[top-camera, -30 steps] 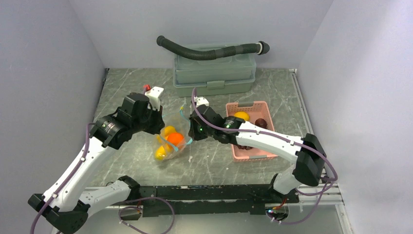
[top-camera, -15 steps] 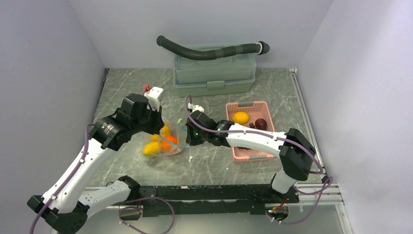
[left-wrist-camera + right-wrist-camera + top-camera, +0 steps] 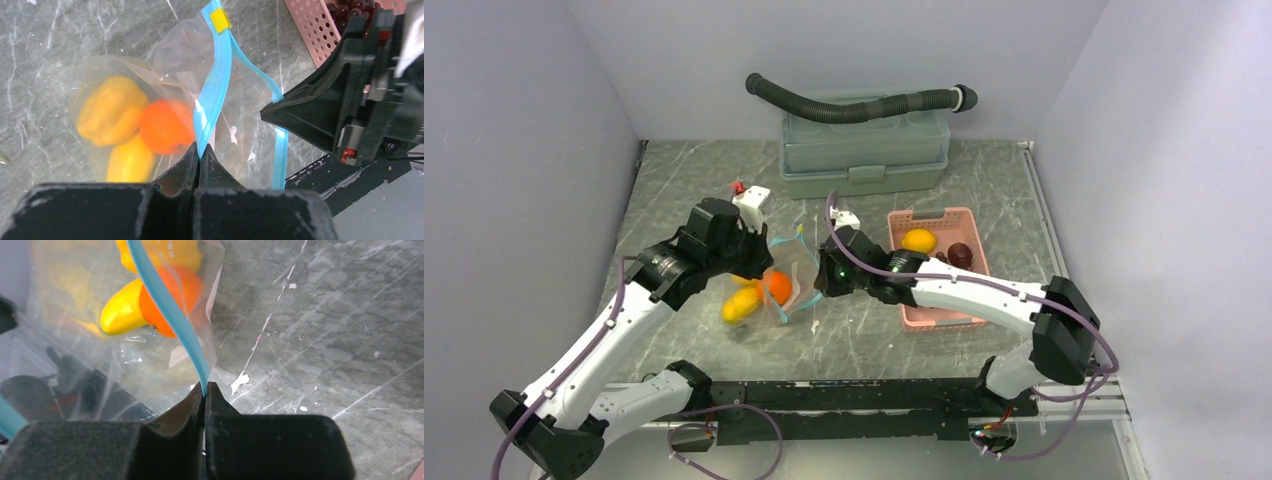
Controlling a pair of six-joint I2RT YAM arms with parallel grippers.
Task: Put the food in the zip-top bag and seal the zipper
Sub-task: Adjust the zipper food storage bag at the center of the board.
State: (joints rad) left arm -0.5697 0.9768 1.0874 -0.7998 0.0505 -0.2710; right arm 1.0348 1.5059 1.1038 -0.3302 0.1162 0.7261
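Two pairs of jaws, left and right, each clenched on the blue zipper (image 3: 214, 85), hang the clear bag (image 3: 792, 280) just left of the pink basket (image 3: 929, 214). We judge this keeps its mouth spread for more fruit. Bagged: two lemons (image 3: 107, 115), one orange (image 3: 165, 127). Still in the basket: one yellow fruit (image 3: 919, 240), grapes (image 3: 961, 252).

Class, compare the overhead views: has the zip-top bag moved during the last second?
Yes, slightly: the zip-top bag now hangs a little further left, away from the pink basket.
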